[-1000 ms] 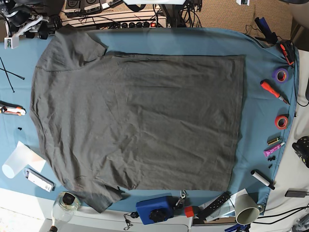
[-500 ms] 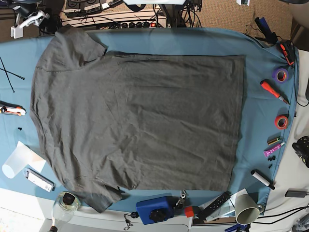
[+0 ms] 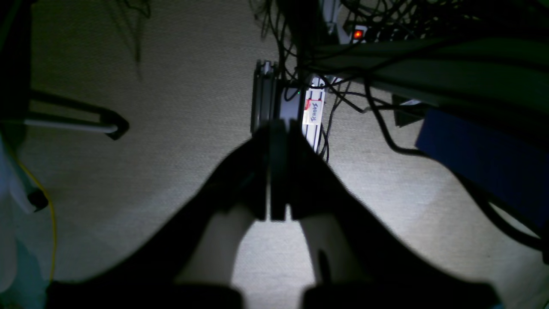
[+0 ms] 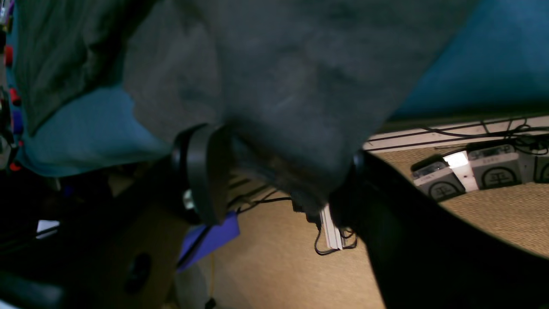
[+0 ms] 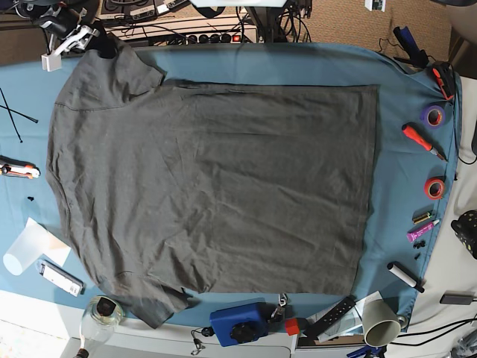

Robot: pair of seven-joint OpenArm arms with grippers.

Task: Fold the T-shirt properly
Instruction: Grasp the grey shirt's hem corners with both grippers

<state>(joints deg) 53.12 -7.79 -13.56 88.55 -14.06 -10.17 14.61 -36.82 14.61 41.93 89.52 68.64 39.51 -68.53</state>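
Observation:
The dark grey T-shirt (image 5: 223, 186) lies spread flat on the blue table cloth (image 5: 298, 63), its collar end to the left and its hem to the right. My right gripper (image 5: 95, 43) is at the table's far left corner, at the tip of the far sleeve (image 5: 123, 63). In the right wrist view the sleeve fabric (image 4: 279, 86) hangs over the table edge between the two fingers (image 4: 201, 171), which stand wide apart, open. My left gripper's tip just shows at the top edge of the base view; its wrist view shows it shut on nothing above the carpeted floor.
Along the right edge lie a purple tape roll (image 5: 433, 115), a red screwdriver (image 5: 423, 141), a red tape roll (image 5: 434, 187) and a marker (image 5: 405, 276). A blue box (image 5: 238, 322), a paper cup (image 5: 380, 322) and a glass jar (image 5: 104, 312) line the near edge. Cables and a power strip (image 5: 212, 37) sit behind the table.
My right gripper has moved rightward along the far edge, from the table's left corner to the tip of the far sleeve. The T-shirt has not moved.

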